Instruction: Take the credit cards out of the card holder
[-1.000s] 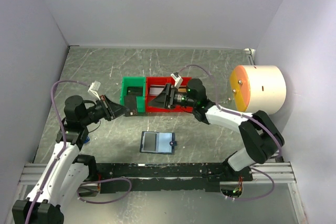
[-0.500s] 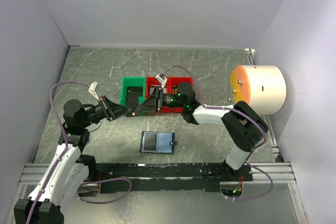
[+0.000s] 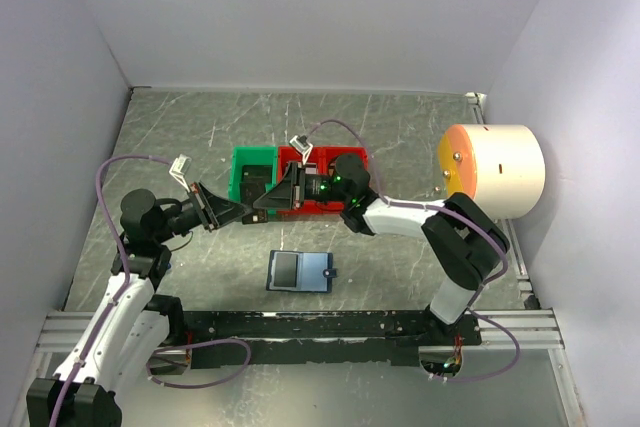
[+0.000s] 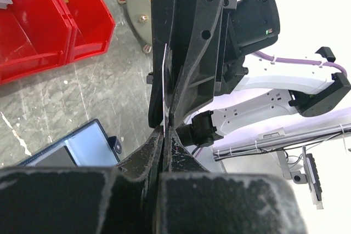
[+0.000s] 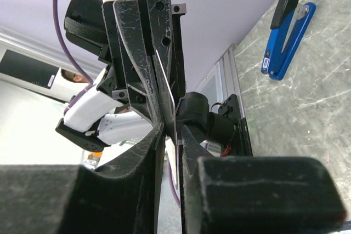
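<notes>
The card holder [image 3: 300, 271] lies open and flat on the table in front of the arms, its blue-grey pockets up; its corner [image 4: 71, 149] also shows in the left wrist view. Above the table, in front of the green bin, my left gripper [image 3: 243, 212] is shut on one thin credit card [image 4: 164, 86], seen edge-on. My right gripper [image 3: 264, 201] meets it tip to tip from the right. Its fingers straddle the card's free end [image 5: 167, 91], close together, with a slim gap showing beside the card. In the wrist views the left gripper [image 4: 164, 131] and right gripper [image 5: 171, 129] face each other.
A green bin [image 3: 252, 175] and red bins [image 3: 345, 159] stand just behind the grippers. A big cream cylinder with an orange face [image 3: 492, 169] sits at the right wall. A blue stapler [image 5: 288, 36] lies near the left arm. A black rail [image 3: 330, 325] runs along the near edge.
My right gripper swung left from over the red bins to meet the left gripper, and its jaws narrowed round the card. The left gripper stayed shut on the card, almost still.
</notes>
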